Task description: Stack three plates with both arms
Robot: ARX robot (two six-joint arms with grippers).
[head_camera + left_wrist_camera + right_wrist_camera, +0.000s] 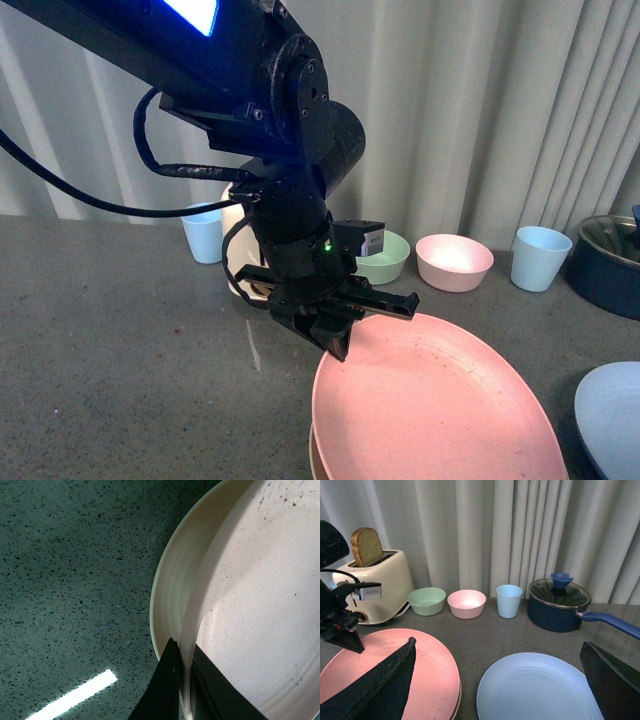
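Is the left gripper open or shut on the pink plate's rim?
Shut: fingers of the left gripper pinch the pink plate rim from both sides.

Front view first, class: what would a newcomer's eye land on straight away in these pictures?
The big black left gripper dominates, its fingers pinching the rim of the pink plate, which lies over the cream plate. The light blue plate lies alone beside them, before the open right gripper.

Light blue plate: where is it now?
In the front view the light blue plate lies at the right edge, beside but apart from the pink plate, in front of the dark blue pot.
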